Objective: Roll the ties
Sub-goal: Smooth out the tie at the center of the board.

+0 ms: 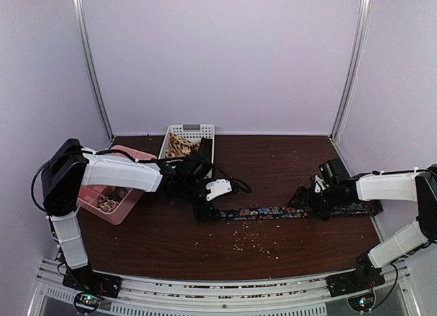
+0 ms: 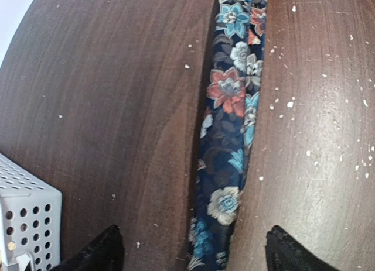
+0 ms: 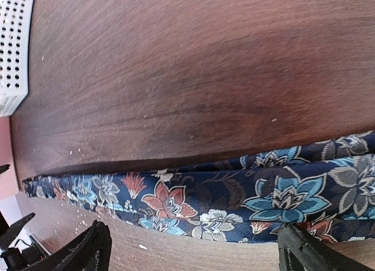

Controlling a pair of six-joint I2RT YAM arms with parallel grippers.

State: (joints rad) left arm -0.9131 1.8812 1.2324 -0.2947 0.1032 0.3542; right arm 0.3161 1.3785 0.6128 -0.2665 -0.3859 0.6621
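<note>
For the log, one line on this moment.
floral tie flat on table; left gripper open over it; right gripper open over it

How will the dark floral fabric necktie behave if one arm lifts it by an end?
Probably floppy: the dark floral fabric necktie lies flat along the brown wooden table with soft folds in the right wrist view, so it would likely sag. Likely light, since it looks like thin cloth. If pushed, it would probably bunch up rather than slide whole.

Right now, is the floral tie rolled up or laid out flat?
Laid out flat. The floral tie runs as one long unrolled strip across the table, with the left claw and right claw open astride it.
</note>
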